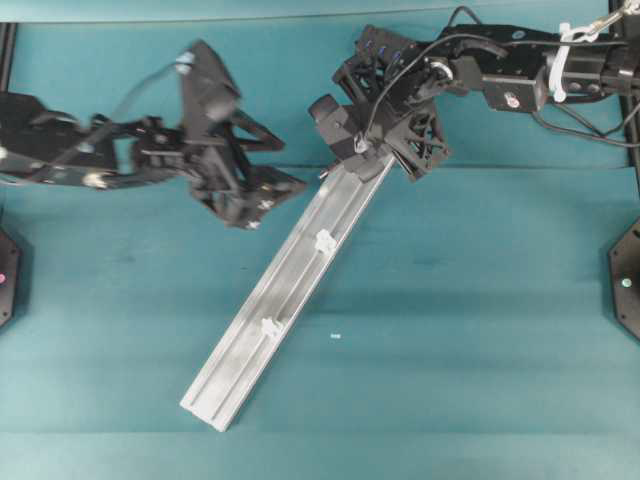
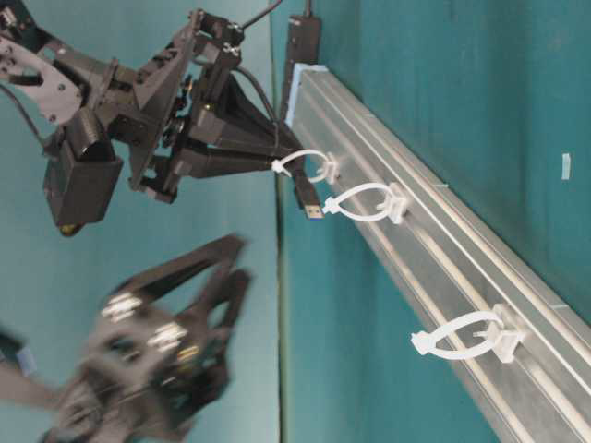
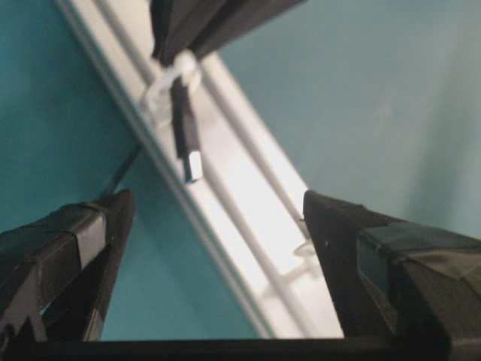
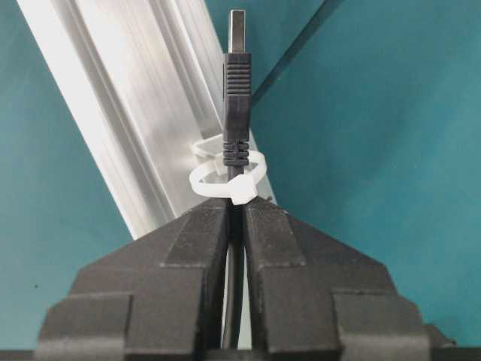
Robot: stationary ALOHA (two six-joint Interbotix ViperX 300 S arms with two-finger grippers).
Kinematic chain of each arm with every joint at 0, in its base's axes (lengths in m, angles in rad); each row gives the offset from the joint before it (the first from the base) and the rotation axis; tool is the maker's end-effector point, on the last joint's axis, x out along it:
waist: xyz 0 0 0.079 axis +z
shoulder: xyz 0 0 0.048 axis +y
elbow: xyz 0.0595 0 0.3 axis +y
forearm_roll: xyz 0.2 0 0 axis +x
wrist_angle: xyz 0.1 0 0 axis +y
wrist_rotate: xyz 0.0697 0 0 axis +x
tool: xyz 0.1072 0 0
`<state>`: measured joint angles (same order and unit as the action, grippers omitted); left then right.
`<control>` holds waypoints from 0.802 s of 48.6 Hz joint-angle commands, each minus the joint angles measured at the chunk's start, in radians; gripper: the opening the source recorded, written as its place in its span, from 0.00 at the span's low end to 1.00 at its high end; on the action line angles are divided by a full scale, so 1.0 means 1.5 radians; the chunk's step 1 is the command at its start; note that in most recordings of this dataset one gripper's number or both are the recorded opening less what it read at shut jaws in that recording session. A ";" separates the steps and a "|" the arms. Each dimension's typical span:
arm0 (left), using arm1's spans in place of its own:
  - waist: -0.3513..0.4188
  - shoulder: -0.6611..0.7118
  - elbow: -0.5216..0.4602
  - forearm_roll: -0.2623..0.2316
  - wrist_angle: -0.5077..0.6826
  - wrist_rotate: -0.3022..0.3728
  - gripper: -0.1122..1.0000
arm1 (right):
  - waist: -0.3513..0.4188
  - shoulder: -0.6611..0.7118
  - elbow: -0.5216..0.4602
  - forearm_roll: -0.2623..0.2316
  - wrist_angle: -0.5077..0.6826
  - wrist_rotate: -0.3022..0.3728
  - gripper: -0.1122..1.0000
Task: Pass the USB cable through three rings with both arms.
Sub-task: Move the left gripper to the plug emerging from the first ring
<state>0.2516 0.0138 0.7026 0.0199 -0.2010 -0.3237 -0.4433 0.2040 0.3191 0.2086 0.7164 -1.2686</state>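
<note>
My right gripper (image 4: 237, 214) is shut on the thin black USB cable just behind its plug (image 4: 237, 83). The plug pokes through the first white ring (image 4: 225, 173) at the upper end of the silver rail (image 4: 128, 98). From table level the plug (image 2: 309, 198) hangs past that ring (image 2: 309, 164), short of the second ring (image 2: 365, 201) and the third ring (image 2: 462, 340). My left gripper (image 3: 218, 226) is open and empty. It hovers a little away from the plug (image 3: 188, 139), its fingers (image 3: 376, 256) pointing toward the rail. From overhead it sits left of the rail (image 1: 290, 160).
The black hub (image 1: 385, 45) with blue sockets lies behind the right gripper (image 1: 357, 150), near the rail's upper end. The rail (image 1: 250, 350) runs diagonally down-left across the teal table. A small white speck (image 1: 335, 336) lies to its right.
</note>
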 commanded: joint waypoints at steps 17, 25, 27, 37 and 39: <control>0.000 0.084 -0.069 0.002 -0.043 0.025 0.97 | 0.005 0.002 -0.003 0.007 -0.003 -0.004 0.17; 0.000 0.097 -0.075 0.002 -0.046 0.024 0.96 | 0.004 0.002 -0.003 0.008 -0.004 -0.004 0.17; 0.000 0.102 -0.076 0.002 -0.046 0.021 0.96 | 0.005 0.002 -0.003 0.008 -0.003 -0.004 0.17; 0.000 0.123 -0.079 0.002 -0.059 0.017 0.96 | 0.005 0.002 -0.003 0.008 -0.004 -0.003 0.17; 0.001 0.128 -0.081 0.002 -0.064 0.018 0.96 | 0.005 0.002 -0.003 0.008 -0.004 -0.003 0.17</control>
<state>0.2516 0.2025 0.5983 0.0199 -0.2746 -0.2961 -0.4433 0.2056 0.3191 0.2163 0.7148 -1.2686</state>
